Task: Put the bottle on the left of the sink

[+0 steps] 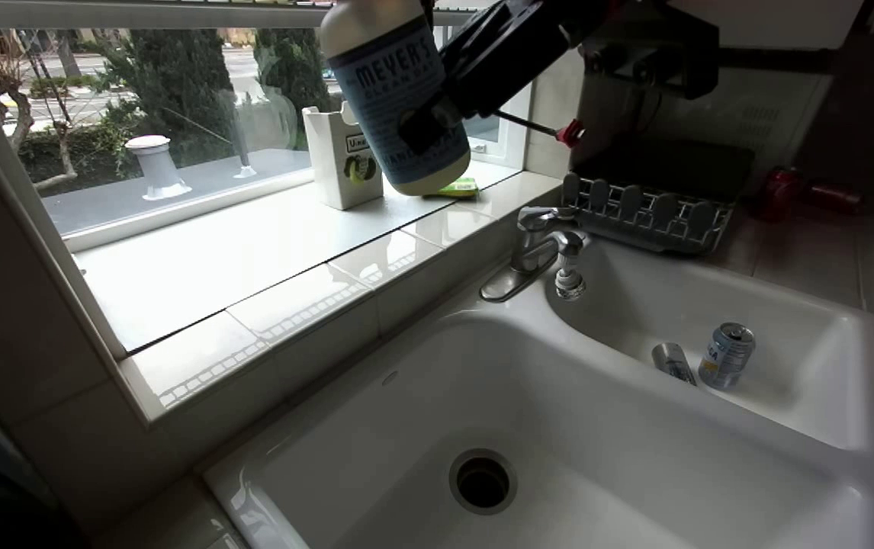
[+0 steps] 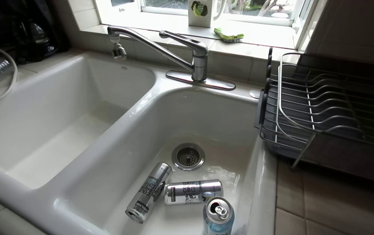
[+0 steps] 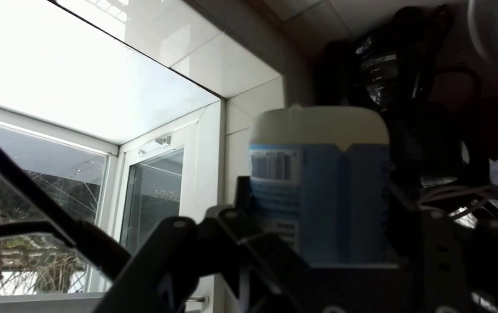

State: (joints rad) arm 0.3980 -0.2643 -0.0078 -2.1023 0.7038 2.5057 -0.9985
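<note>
The bottle (image 1: 391,76) is whitish with a blue label and hangs tilted in the air, base downward. Its top is cut off by the frame edge in an exterior view, so the pump does not show. My gripper (image 1: 429,126) is shut around the bottle's labelled body. In the wrist view the bottle (image 3: 318,174) sits between the dark fingers of the gripper (image 3: 318,208), its base at the top of the picture. The white double-basin sink (image 1: 620,364) lies below; it also shows in an exterior view (image 2: 108,137), where gripper and bottle are out of view.
The chrome faucet (image 1: 532,259) stands behind the sink's divider. Several cans (image 2: 193,192) lie or stand in one basin. A white pitcher (image 1: 334,164) and a green packet (image 2: 229,35) stand on the window ledge. A dish rack (image 2: 317,104) and a coffee maker (image 2: 33,39) flank the sink.
</note>
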